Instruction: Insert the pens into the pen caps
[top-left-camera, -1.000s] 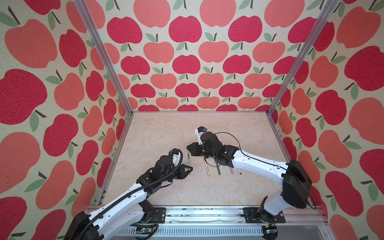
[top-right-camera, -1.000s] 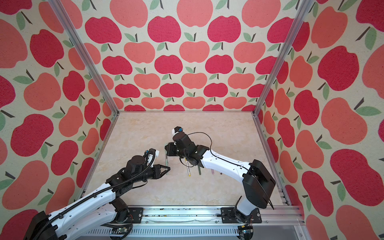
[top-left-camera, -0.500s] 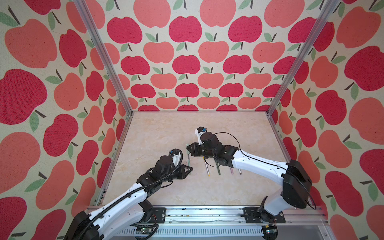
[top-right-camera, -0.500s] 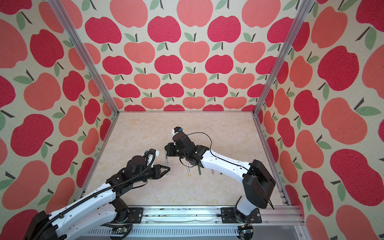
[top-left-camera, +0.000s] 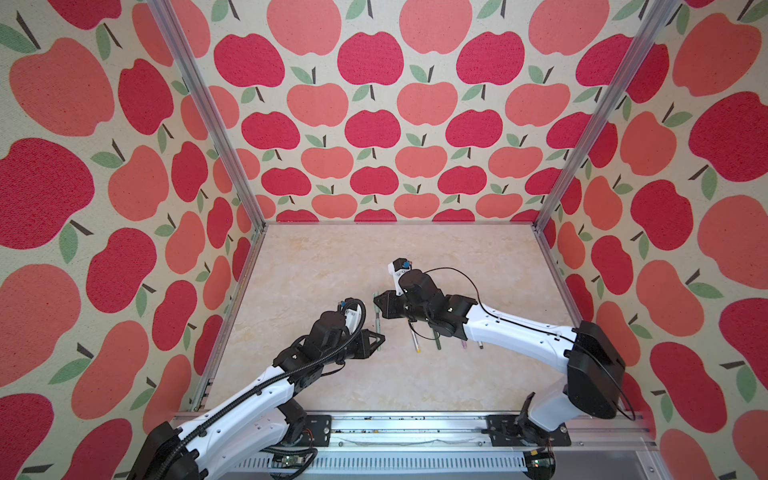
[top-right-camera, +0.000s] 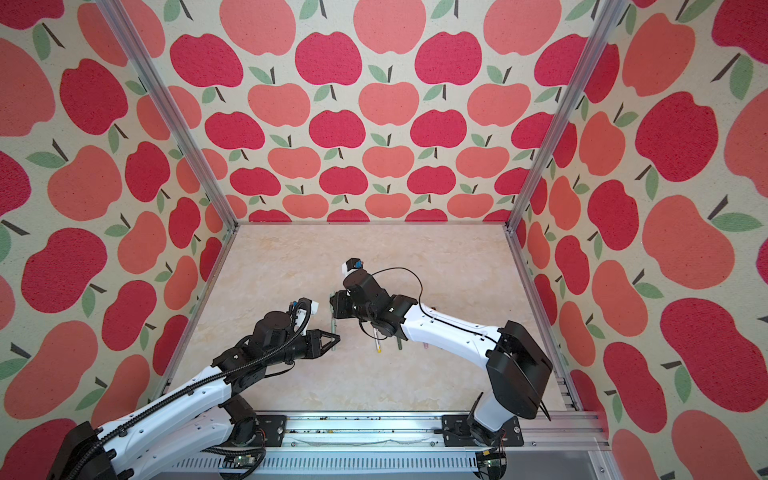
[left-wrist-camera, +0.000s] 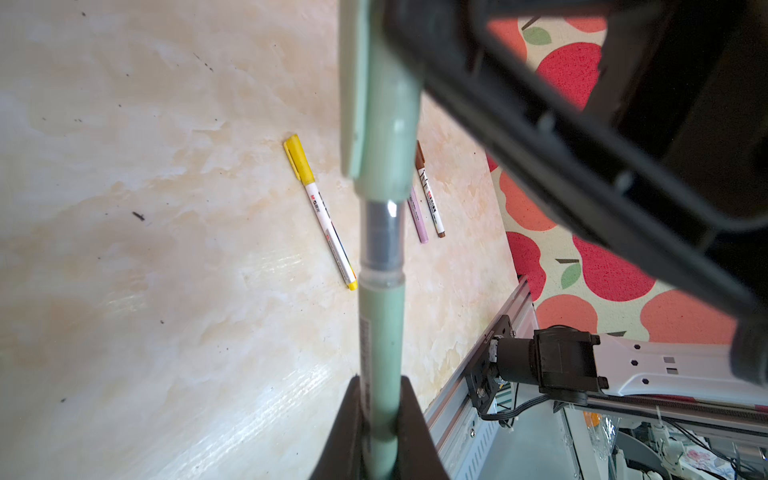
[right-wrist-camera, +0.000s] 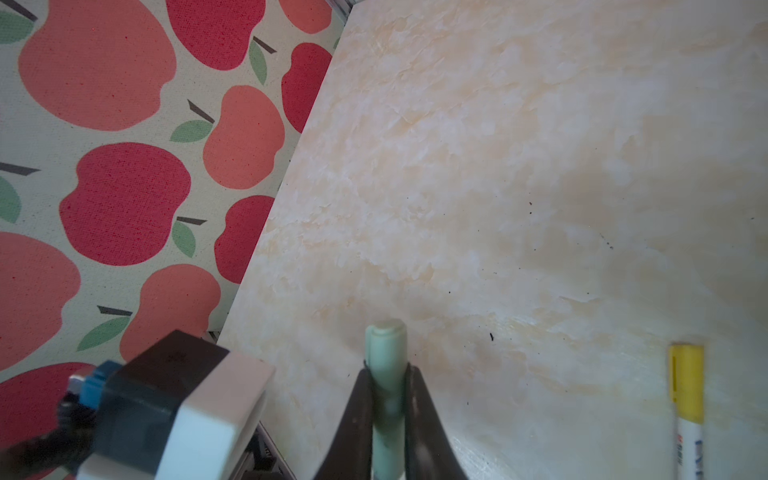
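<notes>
Near the middle of the tabletop (top-left-camera: 332, 270), the left fingers (left-wrist-camera: 347, 419) pinch a pale green pen (left-wrist-camera: 380, 332) by its barrel; the right fingers (right-wrist-camera: 361, 407) pinch the pale green cap (right-wrist-camera: 388, 340), sitting partly over its far end. A capped yellow pen (left-wrist-camera: 320, 212) lies just right.

Pale marbled tabletop (top-left-camera: 332, 270), apple-print walls (top-left-camera: 374, 124) on three sides, aluminium corner posts (top-left-camera: 209, 116), metal rail (top-left-camera: 415, 424) along front edge

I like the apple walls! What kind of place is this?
Probably a robot practice booth in a lab. Two robot arms sit on a metal rail, apple-print walls stretch between metal posts, and the left gripper holds a pale green pen while the right gripper holds its cap.
</notes>
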